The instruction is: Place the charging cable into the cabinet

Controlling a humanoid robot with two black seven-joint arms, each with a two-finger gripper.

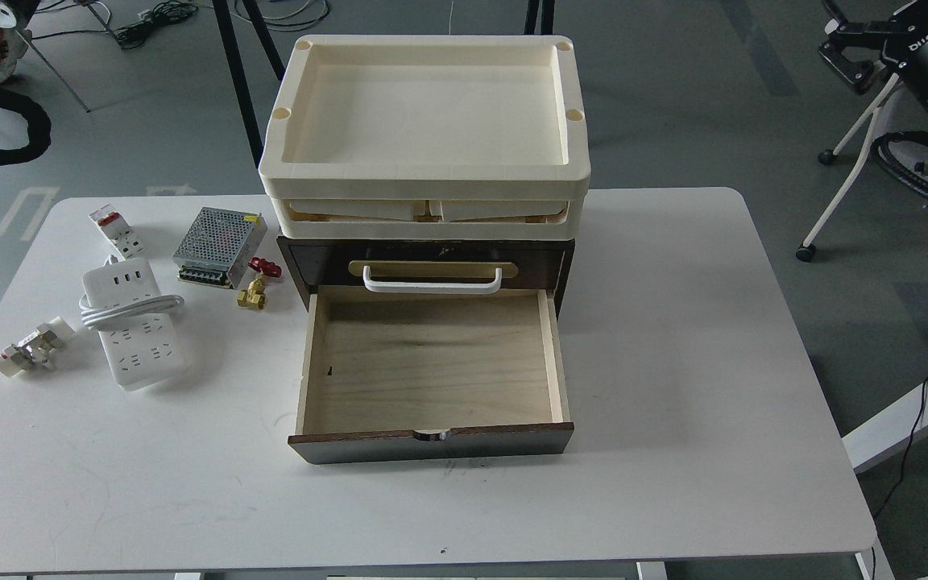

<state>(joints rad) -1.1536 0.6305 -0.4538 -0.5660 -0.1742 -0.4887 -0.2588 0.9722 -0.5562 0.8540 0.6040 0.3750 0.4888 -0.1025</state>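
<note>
Head view shows a white rounded table point(673, 362) with the dark brown wooden cabinet point(565, 270) at its middle. Its lower drawer point(432, 362) is pulled out, the light wood interior bare, while the upper drawer front carries a white bar handle point(432, 282) on a brass plate. Stacked cream plastic trays point(428, 173) sit on top of the cabinet.

The white rectangular charging cable point(138, 338), a power strip with its white cord bundled across it, lies flat on the table left of the open drawer. Beside it are a silver perforated metal power supply box point(217, 246), a small brass valve with a red handle point(257, 286), a white plug adapter point(115, 228) and a small white-and-metal fitting point(29, 349).

Neither gripper's fingers can be made out: only dark arm parts show at the far left edge and the upper right corner, well away from the power strip, so its place relative to them cannot be told.
</note>
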